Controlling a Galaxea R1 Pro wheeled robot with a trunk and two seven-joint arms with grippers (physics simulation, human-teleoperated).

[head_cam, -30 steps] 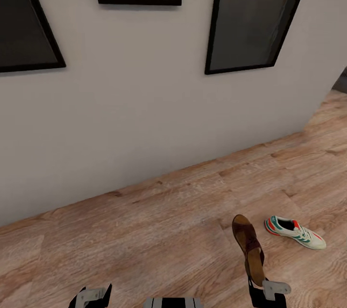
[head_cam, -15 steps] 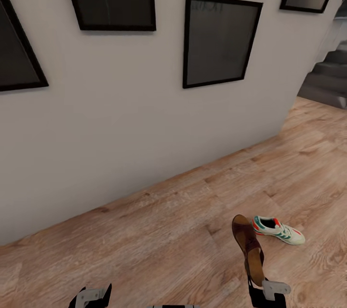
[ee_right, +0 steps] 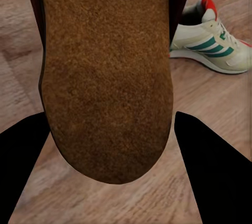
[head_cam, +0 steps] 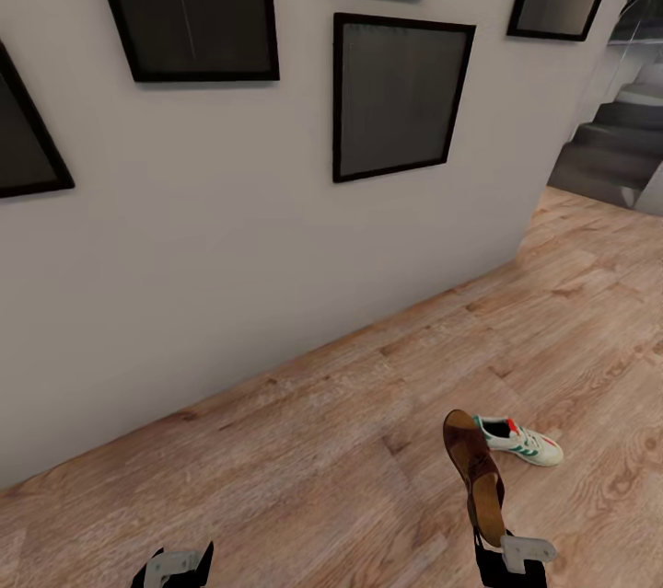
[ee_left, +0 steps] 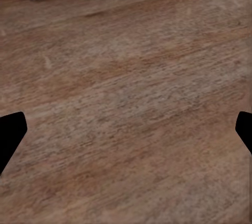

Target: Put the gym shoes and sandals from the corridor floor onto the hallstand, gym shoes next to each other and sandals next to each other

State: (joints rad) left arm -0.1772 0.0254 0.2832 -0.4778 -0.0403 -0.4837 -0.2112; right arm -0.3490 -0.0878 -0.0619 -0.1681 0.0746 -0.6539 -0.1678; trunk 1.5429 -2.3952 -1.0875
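Nearest the robot, the right gripper (head_cam: 505, 560) is clamping one heel end of a brown sandal (head_cam: 474, 474), carrying it raised above the corridor floor (head_cam: 304, 459) with its toe pointing away; in the right wrist view the tan insole of that sandal (ee_right: 107, 71) is lying between the two dark fingers. The left gripper (head_cam: 175, 565) is hanging low over bare planks with its fingers spread apart and nothing between them. Just beyond the sandal, one gym shoe (head_cam: 517, 442) is lying on the floor on its sole, apart from the carried sandal. Farther off, a pale wall with dark framed pictures (head_cam: 398, 96) is running across the view, and grey steps (head_cam: 612, 155) are rising at the far right. The robot appears to be travelling with the sandal toward the rack. To do this well, it should be keeping the grip firm, holding the sandal level and clear of the floor, and turning smoothly so the long shoe is not swinging or slipping out.
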